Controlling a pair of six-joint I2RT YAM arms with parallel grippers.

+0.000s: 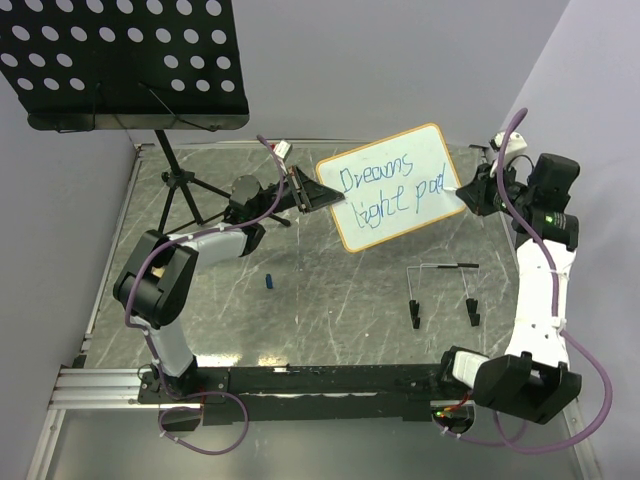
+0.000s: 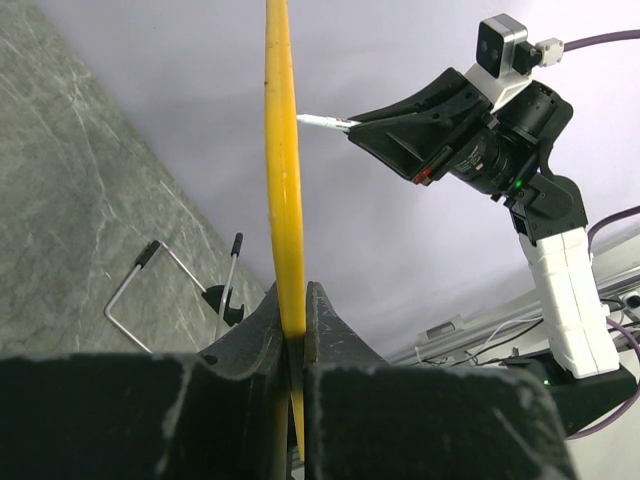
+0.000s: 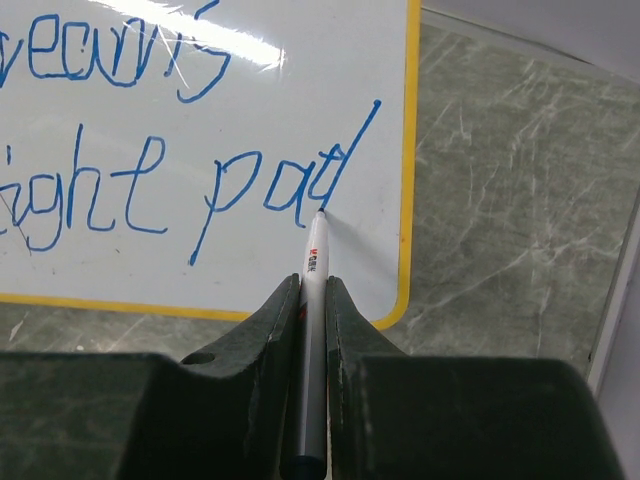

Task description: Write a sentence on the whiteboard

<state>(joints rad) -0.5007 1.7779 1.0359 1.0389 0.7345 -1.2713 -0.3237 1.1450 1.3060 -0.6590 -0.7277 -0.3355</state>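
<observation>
As seen from above, hung tilted and clear of the table (image 1: 330, 310): the whiteboard (image 1: 424, 146), writing face up toward the camera. Clamped on the whiteboard's left edge by the left gripper (image 1: 308, 190), and met at its right edge by the right gripper (image 1: 470, 192). Carried the sentence (image 1: 392, 188) in blue over two lines, roughly "Dreams" above "light pat", the last word apparently unfinished. Also lay about: a black music stand (image 1: 130, 60) up and left of the whiteboard, a small blue cap (image 1: 269, 281) below its left corner, a wire rack (image 1: 445, 290) below its right corner.

From the left wrist, showed the whiteboard edge-on as a thin yellow strip, pinched between two fully closed fingers (image 2: 255, 330) and rising straight up from them. Reached in from the whiteboard's writing side: the marker (image 2: 322, 122), its tip at or all but at the surface.

From the right wrist, had the marker squeezed between shut fingers (image 3: 265, 340), its tip seemingly on the whiteboard at the foot of the tall last stroke, close to the right frame. Left little room on that line, by the look of it. Called for narrow letters, light and even pressure so as not to twist the whiteboard in the other grip, clean lifts between strokes, and a firm left hold against each push.
</observation>
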